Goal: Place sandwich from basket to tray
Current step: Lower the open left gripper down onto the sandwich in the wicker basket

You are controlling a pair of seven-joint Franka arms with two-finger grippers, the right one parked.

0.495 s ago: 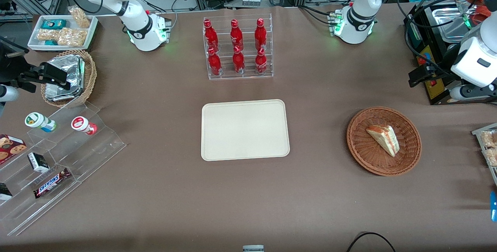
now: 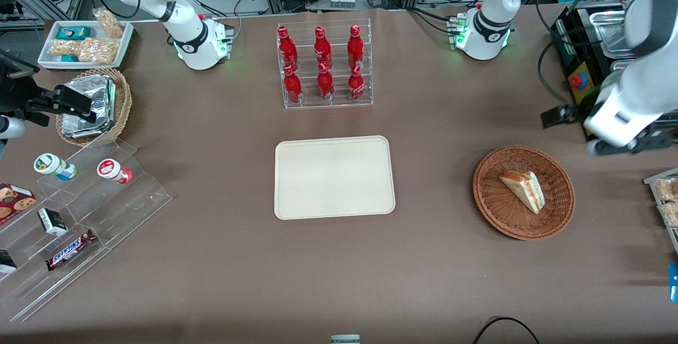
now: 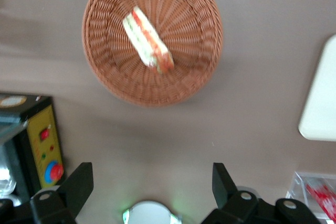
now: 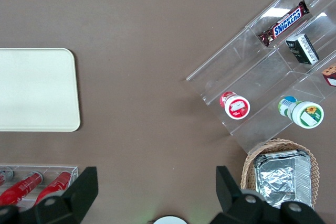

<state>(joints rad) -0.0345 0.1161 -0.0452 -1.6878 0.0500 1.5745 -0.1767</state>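
Sandwich [image 2: 523,191]: lying in the basket [image 2: 561,211], untouched.
Tray [image 2: 333,177]: mid-table, well apart from basket.
Gripper [image 3: 152,184]: fingers spread, holding nothing, above the table farther from the front camera than the basket.

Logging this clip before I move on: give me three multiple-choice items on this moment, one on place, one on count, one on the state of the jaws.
1. Where is the sandwich?
A. On the tray
B. In the basket
C. In the bottle rack

2. How many red bottles stand in the rack?
A. Four
B. Six
C. Eight

3. The gripper, up above the table farther from the front camera than the basket, has its jaws:
A. Open, holding nothing
B. Shut on the sandwich
C. Shut on a bottle

Answers: 1 B, it lies on the wicker, the tray is bare; 2 B, two rows of three; 3 A, the jaws stand wide apart.
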